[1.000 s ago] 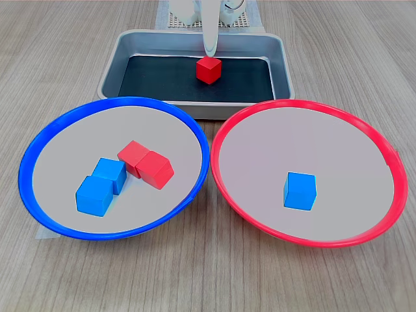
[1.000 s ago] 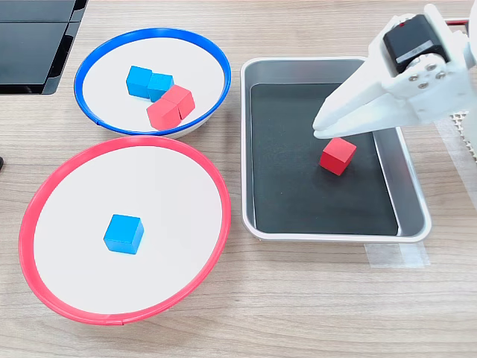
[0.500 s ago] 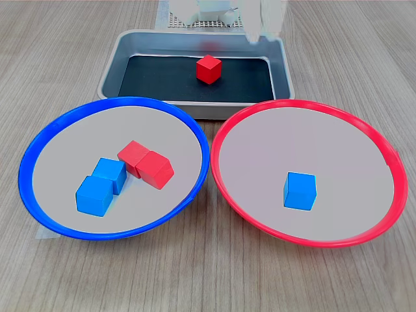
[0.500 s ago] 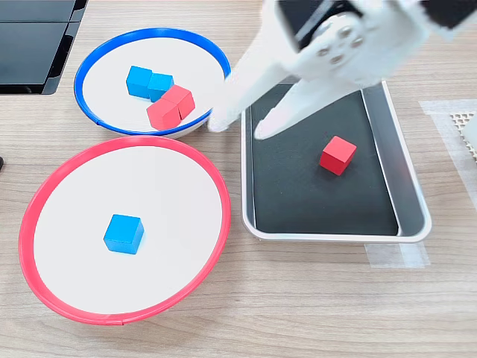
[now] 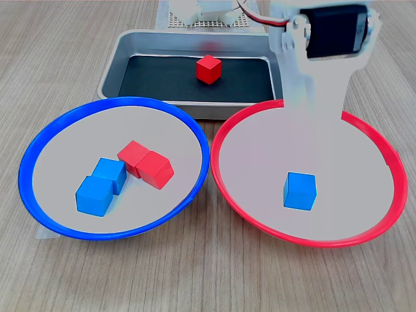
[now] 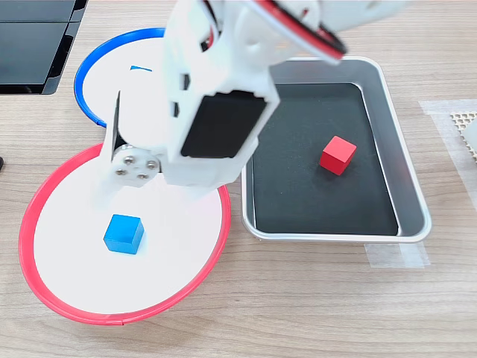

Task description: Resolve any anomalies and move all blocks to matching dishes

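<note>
Six small matte cubes appear, three blue and three red. Nearest in the first exterior view, the lone blue cube [image 5: 299, 190] lies flat in the large round red-rimmed dish [image 5: 227, 182], well clear of the rim. Above that dish hangs the white gripper [image 5: 312, 133]; its fingers blur against the pale bowl in both exterior views, so their opening cannot be judged, and nothing is seen in its hold. The step in hand is judged to be lifting this mismatched cube: descend straight over it, square the fingers to two opposite faces, and close low on its sides. Beside it, the blue-rimmed dish [image 5: 26, 188] holds two blue cubes [image 5: 101, 186] touching each other and two red cubes [image 5: 146, 164] that also need moving. Farthest, one red cube [image 5: 208, 69] sits on the black liner of the rectangular grey metal tray [image 5: 110, 71].
</note>
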Controlling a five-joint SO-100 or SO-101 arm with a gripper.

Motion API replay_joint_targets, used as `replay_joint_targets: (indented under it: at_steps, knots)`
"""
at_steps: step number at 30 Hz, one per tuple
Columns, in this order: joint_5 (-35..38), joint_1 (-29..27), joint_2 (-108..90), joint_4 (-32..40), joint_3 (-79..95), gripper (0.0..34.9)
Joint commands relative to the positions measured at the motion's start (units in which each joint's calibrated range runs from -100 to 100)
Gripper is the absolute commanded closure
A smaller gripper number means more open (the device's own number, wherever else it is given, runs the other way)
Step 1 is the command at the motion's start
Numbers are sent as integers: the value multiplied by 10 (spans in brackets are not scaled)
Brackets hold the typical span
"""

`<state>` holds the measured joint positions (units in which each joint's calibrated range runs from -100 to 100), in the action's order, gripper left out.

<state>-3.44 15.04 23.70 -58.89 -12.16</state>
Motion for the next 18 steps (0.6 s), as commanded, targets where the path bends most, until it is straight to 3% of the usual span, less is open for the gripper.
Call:
replay_joint_targets:
  at_steps: [1, 11, 18]
  knots:
    - [-17, 2, 47, -20, -103, 145]
    - [-27, 0, 121, -40, -170, 144]
    - [-29, 1, 157, -41, -206, 176]
